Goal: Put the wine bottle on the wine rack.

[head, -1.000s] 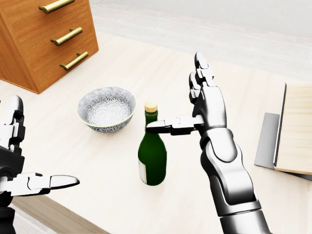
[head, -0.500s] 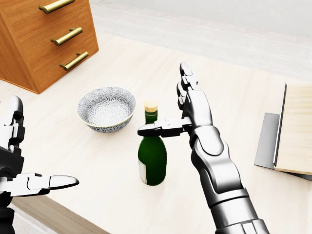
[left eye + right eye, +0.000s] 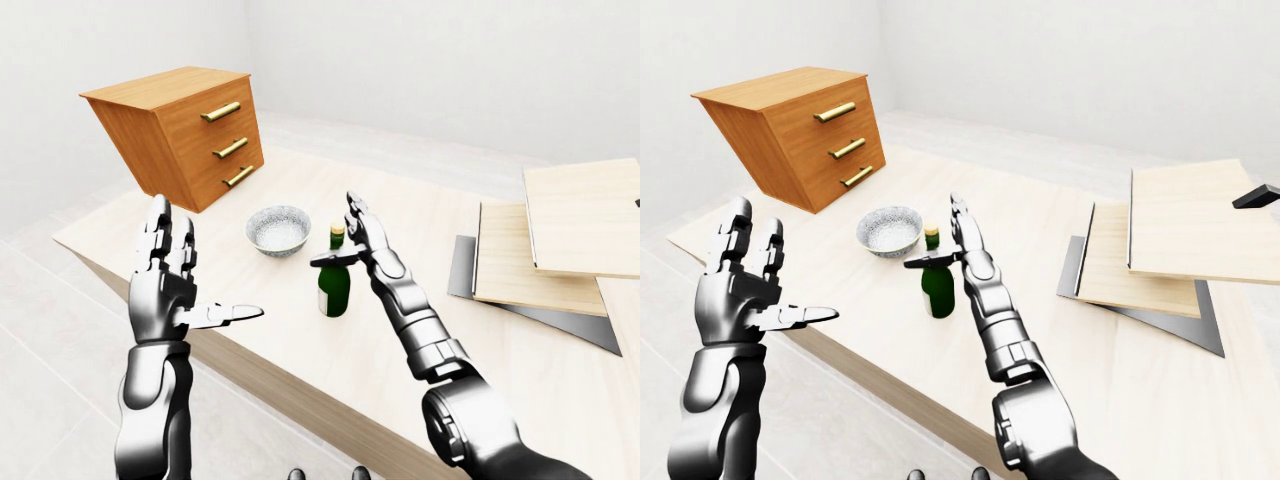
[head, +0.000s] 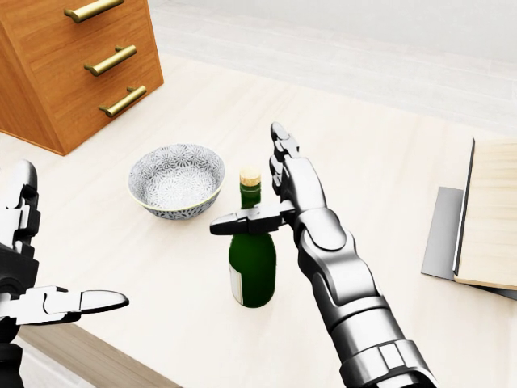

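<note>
bottle duty: the wine bottle (image 4: 252,260) stands upright on my table (image 4: 380,162), just right of the patterned bowl (image 4: 176,179) in the head view. my right hand (image 4: 279,194) is spread beside its neck, thumb crossing the neck, fingers straight up and not closed round it. my left hand (image 3: 170,275) hangs released off the table's near edge.

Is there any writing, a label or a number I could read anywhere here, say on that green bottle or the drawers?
None can be read.
The wine bottle shows only a blank pale patch low on its side.
The drawer chest, patterned bowl and wooden boards bear no text.
</note>
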{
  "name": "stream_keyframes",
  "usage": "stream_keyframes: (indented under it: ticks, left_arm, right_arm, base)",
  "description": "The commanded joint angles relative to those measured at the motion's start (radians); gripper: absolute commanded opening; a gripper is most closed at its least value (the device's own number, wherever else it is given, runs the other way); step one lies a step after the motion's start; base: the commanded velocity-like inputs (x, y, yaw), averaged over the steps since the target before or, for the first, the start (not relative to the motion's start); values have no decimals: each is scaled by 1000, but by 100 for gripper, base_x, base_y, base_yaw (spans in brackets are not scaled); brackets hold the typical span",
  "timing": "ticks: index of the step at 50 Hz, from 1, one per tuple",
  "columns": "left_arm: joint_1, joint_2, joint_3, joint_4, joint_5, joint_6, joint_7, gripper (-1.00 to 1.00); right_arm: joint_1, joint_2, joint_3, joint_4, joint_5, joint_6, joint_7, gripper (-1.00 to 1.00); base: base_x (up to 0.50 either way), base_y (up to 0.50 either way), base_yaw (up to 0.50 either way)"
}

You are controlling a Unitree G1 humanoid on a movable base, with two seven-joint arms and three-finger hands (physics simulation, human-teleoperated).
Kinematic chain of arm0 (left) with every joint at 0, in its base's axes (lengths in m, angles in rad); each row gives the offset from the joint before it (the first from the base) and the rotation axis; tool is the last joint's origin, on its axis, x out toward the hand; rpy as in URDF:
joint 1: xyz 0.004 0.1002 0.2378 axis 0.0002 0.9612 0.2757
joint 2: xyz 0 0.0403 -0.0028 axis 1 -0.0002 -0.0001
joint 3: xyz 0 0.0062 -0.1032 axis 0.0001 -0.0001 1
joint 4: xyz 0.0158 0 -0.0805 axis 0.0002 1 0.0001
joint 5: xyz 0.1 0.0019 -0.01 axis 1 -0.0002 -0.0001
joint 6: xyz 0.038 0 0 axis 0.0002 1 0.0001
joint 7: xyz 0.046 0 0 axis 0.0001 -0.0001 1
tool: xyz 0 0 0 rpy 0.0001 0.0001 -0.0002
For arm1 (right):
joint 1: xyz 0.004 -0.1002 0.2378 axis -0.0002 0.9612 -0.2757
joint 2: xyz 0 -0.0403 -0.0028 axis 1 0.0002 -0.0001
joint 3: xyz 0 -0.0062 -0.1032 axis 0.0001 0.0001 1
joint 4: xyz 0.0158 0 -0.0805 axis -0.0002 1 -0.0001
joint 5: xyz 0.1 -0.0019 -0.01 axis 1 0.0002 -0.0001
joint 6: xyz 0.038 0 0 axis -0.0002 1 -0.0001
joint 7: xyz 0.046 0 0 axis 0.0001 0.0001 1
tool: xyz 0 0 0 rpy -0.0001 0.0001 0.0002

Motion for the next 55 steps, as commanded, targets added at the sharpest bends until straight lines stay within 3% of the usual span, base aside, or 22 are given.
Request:
stream_keyframes:
  ticks: [1, 10, 11, 12, 25, 32, 36, 55]
  left_arm:
    - [0, 2, 7, 2, -7, 0, -2, 100]
    - [1, 1, 5, 6, -7, 0, -2, 100]
    - [1, 1, 5, 5, -7, 0, -3, 100]
    - [1, 1, 6, 6, -8, 0, -2, 100]
    - [5, 0, 3, 8, -7, 0, -3, 100]
    - [7, -1, 2, 4, -5, 0, -4, 100]
    - [9, -1, 3, 3, -5, 0, -5, 100]
    - [8, -2, 1, 8, -5, 0, -6, 100]
  right_arm:
    - [-33, 17, 4, 73, -8, 0, 13, 100]
    - [-23, 20, 6, 61, -5, 0, 35, 100]
    - [-22, 20, 7, 58, -6, 0, 36, 59]
    - [-19, 20, 8, 60, -8, 0, 37, 4]
    - [-6, 20, 10, 37, -12, 0, 46, -50]
    - [0, 22, 11, 27, -15, 0, 48, -60]
    - [0, 21, 10, 32, -16, 0, 49, -100]
    - [18, 17, 12, -31, -23, 0, 52, -100]
  base:
    - [0, 0, 0]
    - [0, 0, 0]
    - [0, 0, 0]
    - [0, 0, 0]
    - [0, 0, 0]
    - [0, 0, 0]
    - [0, 0, 0]
    - [0, 0, 0]
